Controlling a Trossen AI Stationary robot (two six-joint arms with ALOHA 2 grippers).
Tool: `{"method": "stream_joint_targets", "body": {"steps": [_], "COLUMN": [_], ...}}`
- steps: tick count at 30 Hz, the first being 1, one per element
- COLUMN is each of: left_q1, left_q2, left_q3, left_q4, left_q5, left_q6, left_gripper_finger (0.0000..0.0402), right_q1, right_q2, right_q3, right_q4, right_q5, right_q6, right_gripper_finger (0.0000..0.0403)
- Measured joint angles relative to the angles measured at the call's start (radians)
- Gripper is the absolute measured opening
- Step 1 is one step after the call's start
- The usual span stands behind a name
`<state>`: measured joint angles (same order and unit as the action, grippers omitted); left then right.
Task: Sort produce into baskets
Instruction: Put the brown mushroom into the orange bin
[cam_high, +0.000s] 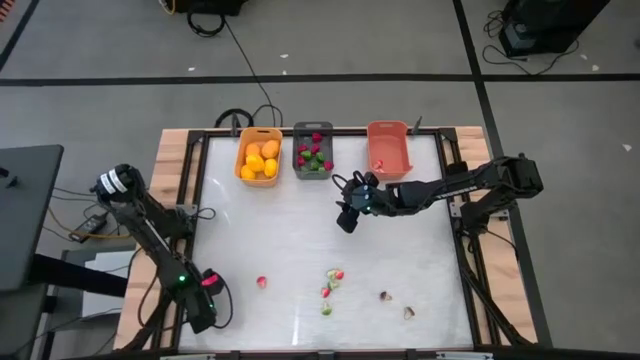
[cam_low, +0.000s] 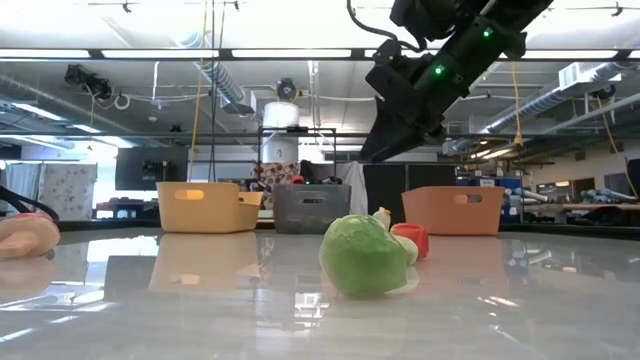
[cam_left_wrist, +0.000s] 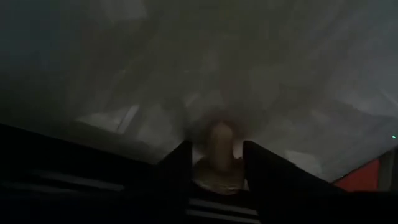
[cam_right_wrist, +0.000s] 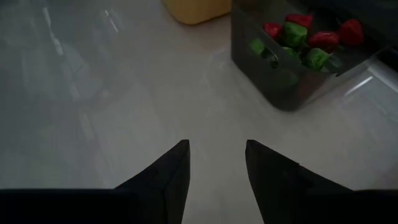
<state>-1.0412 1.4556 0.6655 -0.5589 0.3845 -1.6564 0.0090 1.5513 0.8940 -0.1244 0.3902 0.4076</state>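
Observation:
Three baskets stand along the far edge: the yellow-orange one (cam_high: 258, 156) holds orange fruits, the dark grey one (cam_high: 312, 150) holds red and green pieces (cam_right_wrist: 298, 40), and the salmon one (cam_high: 388, 148). Loose produce lies near the front: a red-pink piece (cam_high: 262, 282), green and red bits (cam_high: 331, 280), a green piece (cam_low: 362, 255) and a pale slice (cam_high: 408, 312). My right gripper (cam_high: 347, 218) is open and empty (cam_right_wrist: 216, 155), above the table just near of the grey basket. My left gripper (cam_high: 205, 300) rests by the table's near left corner, fingers apart. My left gripper has a pale, blurred thing (cam_left_wrist: 217, 146) showing between its fingers in the dark wrist view. I cannot tell what it is or whether the fingers touch it.
The white tabletop (cam_high: 280, 230) between the baskets and the loose pieces is bare. Wooden rails (cam_high: 175, 180) frame the table's sides. A pale pink piece (cam_low: 25, 238) lies at the left in the low view.

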Motion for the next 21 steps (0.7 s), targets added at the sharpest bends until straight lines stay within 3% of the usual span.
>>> {"method": "stream_joint_targets", "body": {"steps": [4, 9, 15, 21], "left_q1": [0.002, 0.045, 0.136, 0.240], "left_q2": [0.011, -0.009, -0.038, -0.057], "left_q3": [0.001, 0.000, 0.000, 0.025], "left_q4": [-0.024, -0.044, -0.036, -0.041], "left_q5": [-0.002, -0.115, -0.300, -0.491], "left_q6": [0.027, 0.075, 0.210, 0.361], "left_gripper_finger": [0.0102, 0.0046, 0.0055, 0.0064], "right_q1": [0.000, 0.002, 0.021, 0.050], "right_q2": [0.000, 0.000, 0.000, 0.001], "right_q3": [0.000, 0.000, 0.000, 0.000], "right_q4": [0.003, 0.031, 0.100, 0.196], "right_q5": [0.001, -0.004, -0.143, -0.211], "right_q6": [0.000, 0.018, 0.024, -0.017], "right_gripper_finger": [0.0167, 0.0167, 0.0167, 0.0167]}}
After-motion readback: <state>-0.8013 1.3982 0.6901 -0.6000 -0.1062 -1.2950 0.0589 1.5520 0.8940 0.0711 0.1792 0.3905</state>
